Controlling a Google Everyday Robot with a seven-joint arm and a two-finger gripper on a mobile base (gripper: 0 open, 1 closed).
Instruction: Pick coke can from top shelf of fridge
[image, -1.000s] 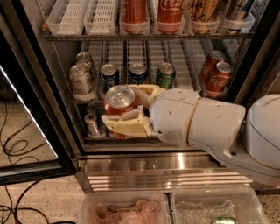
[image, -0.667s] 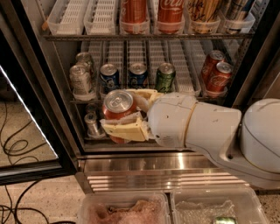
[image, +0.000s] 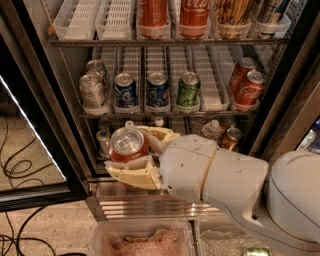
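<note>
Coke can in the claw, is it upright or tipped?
Upright: the coke can shows its lid on top, clamped in the claw in front of the fridge.

Gripper (image: 125, 151) sat lower left of centre, its cream fingers (image: 135, 175) clasped an upright coke can (image: 128, 144) in front of the fridge (image: 292, 117), white arm (image: 215, 172) filled the lower right, top shelf (image: 100, 43) ran along the upper edge, blue cans (image: 125, 90) and a green can (image: 188, 89) stood mid-frame.

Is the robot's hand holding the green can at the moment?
No: the hand, low in front of the fridge, grips the red coke can, while the green can stands on a shelf.
</note>
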